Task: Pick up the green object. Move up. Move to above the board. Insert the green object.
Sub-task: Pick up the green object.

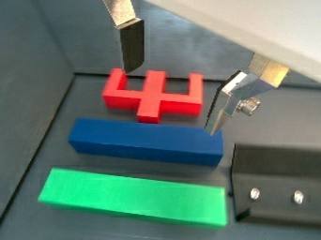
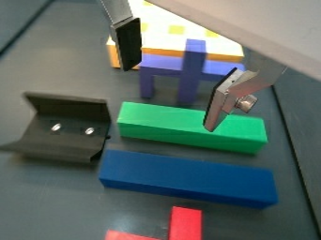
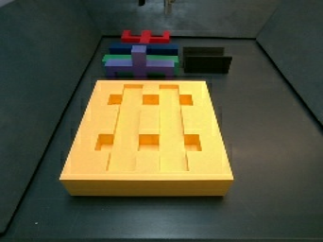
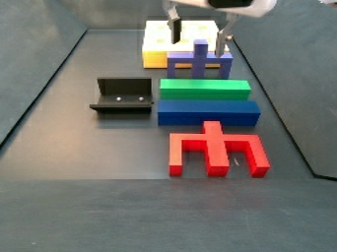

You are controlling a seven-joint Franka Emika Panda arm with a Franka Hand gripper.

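Above the row of blocks, the claw (image 4: pixel 196 34) hung with its fingers (image 2: pixel 126 41) spread and nothing between them. Below it the green object (image 4: pixel 204 88) lay flat on the floor between the blue block (image 4: pixel 208 110) and the purple block (image 4: pixel 199 62). Beside the green bar stood the fixture (image 4: pixel 120 96); the board (image 3: pixel 150 139) lay beyond the purple block
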